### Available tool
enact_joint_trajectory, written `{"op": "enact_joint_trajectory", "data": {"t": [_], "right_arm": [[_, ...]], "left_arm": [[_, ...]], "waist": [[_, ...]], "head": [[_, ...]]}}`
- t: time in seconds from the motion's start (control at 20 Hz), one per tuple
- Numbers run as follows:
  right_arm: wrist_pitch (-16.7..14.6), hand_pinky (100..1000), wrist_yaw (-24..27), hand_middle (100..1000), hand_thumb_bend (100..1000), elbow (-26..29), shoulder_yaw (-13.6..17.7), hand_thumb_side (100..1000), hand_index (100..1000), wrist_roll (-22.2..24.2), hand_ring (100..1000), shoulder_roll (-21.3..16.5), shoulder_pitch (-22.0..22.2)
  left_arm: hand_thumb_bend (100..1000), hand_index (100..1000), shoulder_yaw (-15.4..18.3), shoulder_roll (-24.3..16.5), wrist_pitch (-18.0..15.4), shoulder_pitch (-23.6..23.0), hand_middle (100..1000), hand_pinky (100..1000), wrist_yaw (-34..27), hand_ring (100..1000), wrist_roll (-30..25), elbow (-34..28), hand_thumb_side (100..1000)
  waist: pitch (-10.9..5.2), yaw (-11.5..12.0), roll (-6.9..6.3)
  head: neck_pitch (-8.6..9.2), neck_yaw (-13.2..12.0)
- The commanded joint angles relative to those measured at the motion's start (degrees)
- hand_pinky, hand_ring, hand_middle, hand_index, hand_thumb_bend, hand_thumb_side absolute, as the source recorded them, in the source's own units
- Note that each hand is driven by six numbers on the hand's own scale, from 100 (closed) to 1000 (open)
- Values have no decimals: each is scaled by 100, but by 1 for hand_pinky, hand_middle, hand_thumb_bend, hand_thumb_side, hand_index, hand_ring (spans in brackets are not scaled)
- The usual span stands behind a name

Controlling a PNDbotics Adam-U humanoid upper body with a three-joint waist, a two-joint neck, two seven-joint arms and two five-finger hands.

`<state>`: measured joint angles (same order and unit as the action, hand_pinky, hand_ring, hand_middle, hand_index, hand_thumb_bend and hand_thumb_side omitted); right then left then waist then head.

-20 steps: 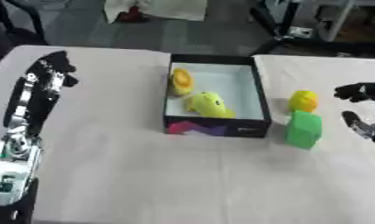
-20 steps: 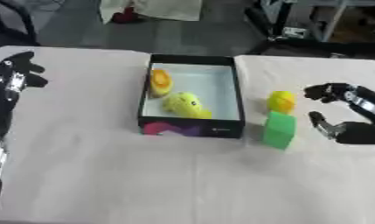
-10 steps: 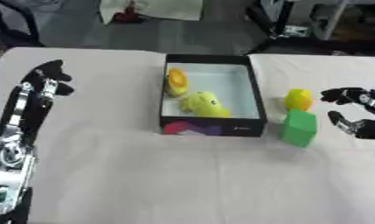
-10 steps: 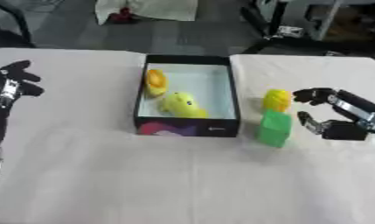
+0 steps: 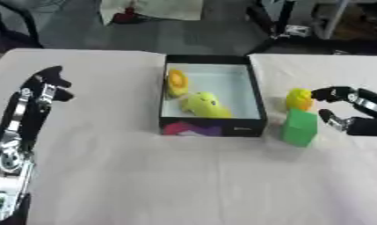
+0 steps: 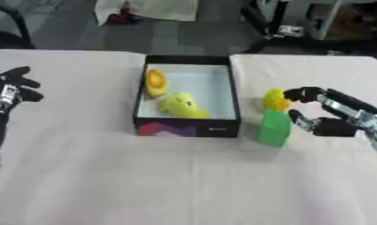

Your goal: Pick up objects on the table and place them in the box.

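A black box (image 5: 252, 90) with a pale floor stands mid-table, holding an orange-yellow piece (image 5: 176, 82) and a yellow toy (image 5: 204, 104). Just right of the box a green block (image 5: 300, 127) stands upright, with a small yellow object (image 5: 299, 99) behind it. My right hand (image 6: 322, 115) is open at the right, its fingers spread around the gap beside the green block and the yellow object, one fingertip close to the yellow object. My left hand (image 5: 45, 83) hangs open at the far left, away from the box.
The table wears a white cloth (image 5: 183, 180). Beyond its far edge are a dark floor, chair legs (image 5: 280, 26) and a white sheet (image 5: 157, 9). My left arm (image 5: 14, 132) runs down the left edge.
My right hand has moved left, closing in on the green block and the yellow object. The camera view has barely shifted, and my left arm sits about where it was.
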<state>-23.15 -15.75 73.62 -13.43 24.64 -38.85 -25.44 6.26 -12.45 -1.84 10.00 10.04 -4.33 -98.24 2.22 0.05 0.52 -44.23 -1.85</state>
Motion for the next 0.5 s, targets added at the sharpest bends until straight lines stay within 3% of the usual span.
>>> {"op": "enact_joint_trajectory", "data": {"t": [0.05, 0.2, 0.5], "right_arm": [[-43, 908, -80, 886, 100, 22, -5, 703, 963, 105, 920, -70, -149], [-81, 914, -220, 890, 100, -15, -39, 615, 970, 200, 925, -19, -222], [-137, 918, -401, 887, 100, -187, -72, 651, 971, 307, 926, 110, -330]], "left_arm": [[230, 849, -3, -23, -6, 23, 587, 639, -39, 551, -24, -91, 867], [227, 850, -12, -18, -7, 23, 588, 639, -47, 552, -40, -96, 868], [221, 850, -18, -8, -6, 21, 588, 640, -52, 552, -57, -101, 870]], "waist": [[45, 12, -41], [46, 16, -42], [57, 28, -52]], "head": [[11, 33], [11, 50], [11, 90]]}}
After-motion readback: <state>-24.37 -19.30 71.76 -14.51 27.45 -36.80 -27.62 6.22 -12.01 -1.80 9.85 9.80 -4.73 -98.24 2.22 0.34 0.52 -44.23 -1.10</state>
